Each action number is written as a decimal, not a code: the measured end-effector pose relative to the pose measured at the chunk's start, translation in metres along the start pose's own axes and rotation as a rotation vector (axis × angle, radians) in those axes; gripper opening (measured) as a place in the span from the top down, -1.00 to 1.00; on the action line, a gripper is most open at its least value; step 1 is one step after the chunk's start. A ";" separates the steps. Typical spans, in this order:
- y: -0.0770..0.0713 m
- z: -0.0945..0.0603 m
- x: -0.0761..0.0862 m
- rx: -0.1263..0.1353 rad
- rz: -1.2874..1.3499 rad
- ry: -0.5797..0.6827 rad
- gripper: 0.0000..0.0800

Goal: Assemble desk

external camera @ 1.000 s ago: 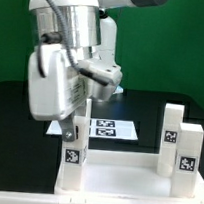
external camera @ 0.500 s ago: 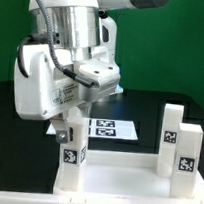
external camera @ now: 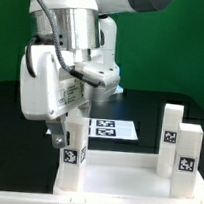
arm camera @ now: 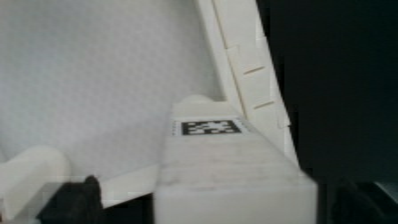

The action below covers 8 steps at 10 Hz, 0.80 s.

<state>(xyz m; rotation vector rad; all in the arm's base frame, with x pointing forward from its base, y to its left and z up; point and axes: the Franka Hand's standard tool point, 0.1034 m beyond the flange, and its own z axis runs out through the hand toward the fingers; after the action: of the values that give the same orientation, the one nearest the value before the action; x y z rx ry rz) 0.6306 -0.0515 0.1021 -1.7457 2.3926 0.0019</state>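
Observation:
The white desk tabletop (external camera: pixel 123 180) lies upside down at the front of the black table. A white leg (external camera: pixel 74 148) with a square tag stands upright in its corner on the exterior view's left. My gripper (external camera: pixel 72 122) comes down on this leg from above and is open around its upper part. In the wrist view the leg (arm camera: pixel 222 150) fills the space between the two dark fingers (arm camera: pixel 79 200), over the tabletop's inner face (arm camera: pixel 89 90) and rim (arm camera: pixel 237 50). Two more tagged legs (external camera: pixel 173 122) (external camera: pixel 188 153) stand upright on the exterior view's right side.
The marker board (external camera: pixel 110 129) lies flat on the black table behind the tabletop. A green wall closes the back. The arm's large white body (external camera: pixel 53 71) hangs over the exterior view's left half.
The hand has turned about the upright leg. The leg stays in the same corner, and the other legs have not moved.

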 end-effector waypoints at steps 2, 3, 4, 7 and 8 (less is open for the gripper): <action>0.000 0.001 -0.001 -0.001 -0.003 0.000 -0.62; 0.001 0.001 -0.001 -0.001 -0.003 0.001 -0.62; 0.001 0.001 -0.001 -0.001 -0.004 0.001 -0.62; 0.000 0.000 -0.002 -0.002 -0.011 -0.001 -0.62; 0.000 -0.013 -0.014 -0.014 -0.050 -0.025 -0.62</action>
<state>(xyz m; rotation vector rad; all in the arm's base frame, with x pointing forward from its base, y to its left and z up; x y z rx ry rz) 0.6331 -0.0399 0.1173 -1.8010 2.3362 0.0333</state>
